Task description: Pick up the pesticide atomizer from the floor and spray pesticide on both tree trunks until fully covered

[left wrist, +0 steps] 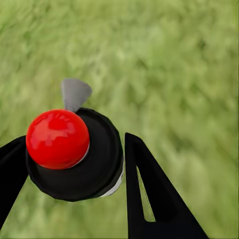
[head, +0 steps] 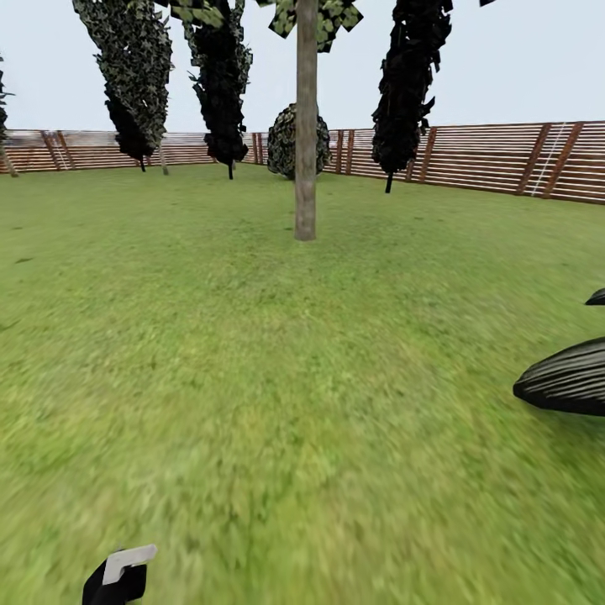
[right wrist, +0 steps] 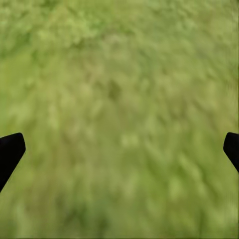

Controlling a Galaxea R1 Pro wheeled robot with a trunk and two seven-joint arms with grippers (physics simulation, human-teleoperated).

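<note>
Gripping the pesticide atomizer [left wrist: 74, 154], our left gripper [left wrist: 69, 164] has its black fingers [left wrist: 149, 189] closed against the bottle's sides, red tip toward the wrist camera, grass beneath. In the head view that gripper sits low at left over the lawn [head: 277, 395]. Our right gripper [right wrist: 119, 149] hangs spread wide, nothing between its fingertips. Ahead stands the tree trunk [head: 306, 134], well apart from us, before the slatted fence [head: 496, 160].

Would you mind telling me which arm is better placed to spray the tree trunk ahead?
The left. Its hand is shut on the spray bottle, red tip showing. The right hand is open over grass, holding nothing. The trunk stands well ahead across the lawn, so the robot likely must drive closer first.
</note>
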